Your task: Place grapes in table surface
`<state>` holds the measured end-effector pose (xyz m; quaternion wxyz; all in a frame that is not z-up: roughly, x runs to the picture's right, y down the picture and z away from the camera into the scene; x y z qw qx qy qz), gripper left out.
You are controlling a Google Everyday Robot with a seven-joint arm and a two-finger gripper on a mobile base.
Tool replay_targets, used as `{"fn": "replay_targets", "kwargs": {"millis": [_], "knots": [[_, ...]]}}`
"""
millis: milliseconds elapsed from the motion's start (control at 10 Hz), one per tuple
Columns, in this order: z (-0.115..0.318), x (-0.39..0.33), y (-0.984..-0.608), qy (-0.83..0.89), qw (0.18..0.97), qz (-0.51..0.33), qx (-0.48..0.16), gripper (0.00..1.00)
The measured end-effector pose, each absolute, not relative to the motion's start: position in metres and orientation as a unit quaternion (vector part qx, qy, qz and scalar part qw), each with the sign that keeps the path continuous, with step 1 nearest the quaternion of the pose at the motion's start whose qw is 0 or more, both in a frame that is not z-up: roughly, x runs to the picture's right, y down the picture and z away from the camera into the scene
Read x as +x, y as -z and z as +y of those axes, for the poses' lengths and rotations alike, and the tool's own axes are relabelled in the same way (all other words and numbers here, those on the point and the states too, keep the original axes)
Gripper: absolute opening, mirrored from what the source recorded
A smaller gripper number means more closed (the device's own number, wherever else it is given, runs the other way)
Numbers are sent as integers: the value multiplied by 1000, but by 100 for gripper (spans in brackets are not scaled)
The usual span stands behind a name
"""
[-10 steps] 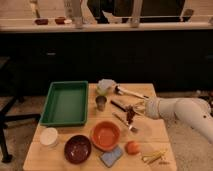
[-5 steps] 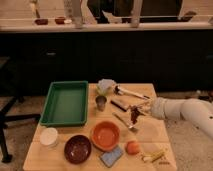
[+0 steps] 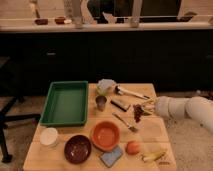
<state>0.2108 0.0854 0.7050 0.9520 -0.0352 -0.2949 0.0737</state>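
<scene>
My gripper [image 3: 143, 109] reaches in from the right on a white arm, over the right half of the table surface [image 3: 150, 132], a light tan slatted wooden top. It is shut on the grapes [image 3: 136, 113], a small dark red-purple bunch that hangs at the fingertips, well above the wood. The bunch is right of the small metal cup [image 3: 101, 103] and above a fork [image 3: 125, 122].
A green tray [image 3: 65, 102] is at the left. An orange bowl [image 3: 105, 135], a maroon bowl [image 3: 77, 148], a white cup [image 3: 49, 137], a blue sponge [image 3: 111, 157], an orange-red fruit [image 3: 132, 147] and a yellow item [image 3: 152, 156] line the front. A brush [image 3: 131, 92] lies behind.
The gripper with the grapes has hardly moved; it has shifted slightly over the right side of the table.
</scene>
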Motion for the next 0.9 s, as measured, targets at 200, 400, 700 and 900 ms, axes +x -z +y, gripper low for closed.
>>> {"fn": "replay_targets", "kwargs": {"millis": [200, 400, 700, 900], "knots": [[88, 221, -706, -76, 954, -287, -46, 0], [89, 230, -702, -78, 956, -276, -59, 0], [89, 242, -695, -80, 960, -260, -73, 0], [90, 246, -691, -80, 961, -254, -78, 0]]}}
